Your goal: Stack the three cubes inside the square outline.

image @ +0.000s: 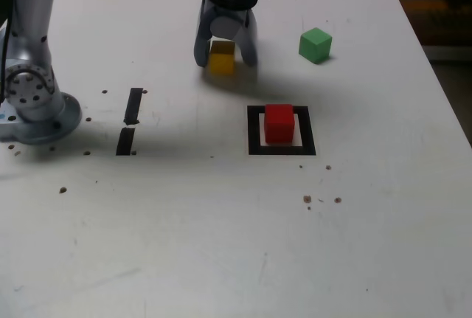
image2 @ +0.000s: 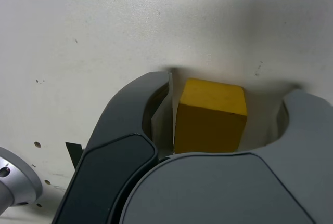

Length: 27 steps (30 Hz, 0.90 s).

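Note:
On the white table, the yellow cube (image: 221,57) (image2: 210,117) rests between the two fingers of my gripper (image: 225,60) (image2: 234,86). The jaws straddle it. The wrist view shows a thin strip of table on one side of the cube and a wider gap on the other, so the gripper is open around it. The red cube (image: 279,123) stands inside the square outline (image: 254,130), nearer the camera than the gripper. Farther back, toward the exterior view's right, the green cube (image: 316,44) sits alone.
Two short black tape strips (image: 133,105) (image: 125,141) lie at the exterior view's left, near the arm's metal base (image: 33,104). Small dark specks (image: 307,199) dot the table. The table's edge (image: 442,97) runs down the exterior view's right.

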Motion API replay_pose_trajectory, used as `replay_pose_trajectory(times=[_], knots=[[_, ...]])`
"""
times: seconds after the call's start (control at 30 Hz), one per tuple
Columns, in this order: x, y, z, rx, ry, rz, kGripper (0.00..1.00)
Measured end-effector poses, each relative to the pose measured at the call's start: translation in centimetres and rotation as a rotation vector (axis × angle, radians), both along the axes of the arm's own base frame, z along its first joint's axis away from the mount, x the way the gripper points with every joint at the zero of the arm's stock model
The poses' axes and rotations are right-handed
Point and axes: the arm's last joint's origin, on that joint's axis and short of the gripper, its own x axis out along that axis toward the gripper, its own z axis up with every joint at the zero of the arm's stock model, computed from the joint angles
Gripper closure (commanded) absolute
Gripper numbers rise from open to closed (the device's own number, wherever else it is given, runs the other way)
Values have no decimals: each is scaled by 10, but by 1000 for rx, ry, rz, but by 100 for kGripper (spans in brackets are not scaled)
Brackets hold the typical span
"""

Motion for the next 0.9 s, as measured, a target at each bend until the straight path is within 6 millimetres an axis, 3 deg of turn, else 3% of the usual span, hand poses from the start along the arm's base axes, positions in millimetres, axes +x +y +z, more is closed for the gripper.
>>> replay_pose_trajectory(times=[0.37, 0.7, 0.9], knots=[[0, -1, 2, -9, -40, 4, 84], [-1, -23, 46, -8, -79, 10, 87], [8, -57, 86, 6, -79, -19, 87]])
